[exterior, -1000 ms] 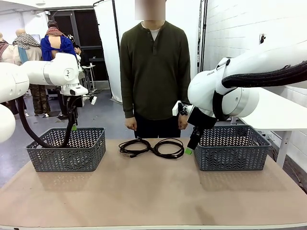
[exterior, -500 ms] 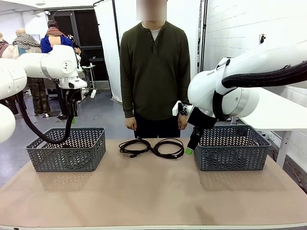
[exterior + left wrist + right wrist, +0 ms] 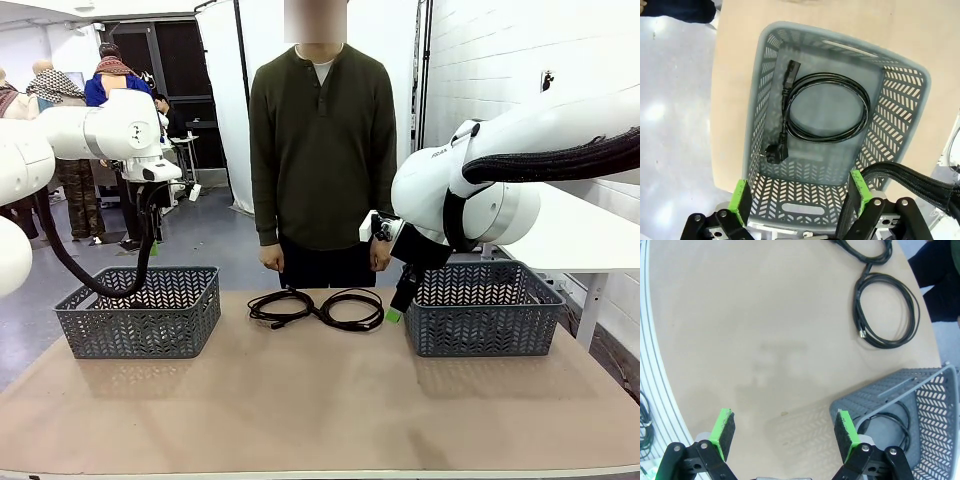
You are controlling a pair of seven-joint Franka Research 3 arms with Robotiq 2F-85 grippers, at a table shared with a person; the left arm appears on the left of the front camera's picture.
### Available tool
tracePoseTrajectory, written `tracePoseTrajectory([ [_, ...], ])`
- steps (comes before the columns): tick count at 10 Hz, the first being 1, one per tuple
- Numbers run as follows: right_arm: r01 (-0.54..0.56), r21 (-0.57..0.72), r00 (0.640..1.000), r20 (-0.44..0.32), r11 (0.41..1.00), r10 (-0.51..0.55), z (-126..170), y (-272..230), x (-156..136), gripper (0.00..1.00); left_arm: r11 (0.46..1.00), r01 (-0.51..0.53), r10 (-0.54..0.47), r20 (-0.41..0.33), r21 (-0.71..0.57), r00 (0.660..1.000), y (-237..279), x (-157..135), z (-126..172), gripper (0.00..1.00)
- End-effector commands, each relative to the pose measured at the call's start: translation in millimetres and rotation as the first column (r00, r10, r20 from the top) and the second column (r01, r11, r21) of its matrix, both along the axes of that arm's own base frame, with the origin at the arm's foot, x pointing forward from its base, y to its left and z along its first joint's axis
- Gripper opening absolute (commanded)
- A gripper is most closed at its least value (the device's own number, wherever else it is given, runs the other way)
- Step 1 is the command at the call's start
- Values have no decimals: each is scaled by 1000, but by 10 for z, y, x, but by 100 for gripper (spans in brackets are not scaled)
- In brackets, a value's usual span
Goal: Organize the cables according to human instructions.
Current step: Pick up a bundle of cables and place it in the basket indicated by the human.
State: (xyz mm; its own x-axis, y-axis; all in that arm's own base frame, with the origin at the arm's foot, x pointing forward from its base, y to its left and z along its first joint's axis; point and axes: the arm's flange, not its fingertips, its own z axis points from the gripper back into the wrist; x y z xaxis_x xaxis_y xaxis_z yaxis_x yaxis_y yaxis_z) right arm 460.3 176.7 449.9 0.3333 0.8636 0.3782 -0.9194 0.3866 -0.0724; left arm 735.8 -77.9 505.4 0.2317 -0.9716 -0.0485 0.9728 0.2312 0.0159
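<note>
Drop looks done: a cable [image 3: 785,107] lies below the left end effector [image 3: 800,194], its jaws apart like the right end effector [image 3: 785,432]; next, grasp a bench cable [image 3: 320,312] ahead.

We see a tan table [image 3: 300,400] carrying two grey mesh baskets toward its far side: the left basket [image 3: 140,315] near the left edge, the right basket [image 3: 485,310] near the right edge. Between them, by the far edge, two coiled black cables [image 3: 318,312] lie side by side, apparently touching.

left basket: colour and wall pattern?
The left basket is grey, its walls cut in a herringbone lattice; clearest in the front view.
</note>
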Motion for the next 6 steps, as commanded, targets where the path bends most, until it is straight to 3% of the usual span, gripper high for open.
tracePoseTrajectory([
  [1, 8, -4, 1000, 1, 1000, -8, 3, 7, 7, 100, 1000, 0, 0, 11, 6, 1000, 9, 7, 16, 100],
  [6, 8, -4, 1000, 1, 1000, -8, 3, 7, 7, 100, 1000, 0, 0, 0, 0, 1000, 0, 1, -3, 100],
])
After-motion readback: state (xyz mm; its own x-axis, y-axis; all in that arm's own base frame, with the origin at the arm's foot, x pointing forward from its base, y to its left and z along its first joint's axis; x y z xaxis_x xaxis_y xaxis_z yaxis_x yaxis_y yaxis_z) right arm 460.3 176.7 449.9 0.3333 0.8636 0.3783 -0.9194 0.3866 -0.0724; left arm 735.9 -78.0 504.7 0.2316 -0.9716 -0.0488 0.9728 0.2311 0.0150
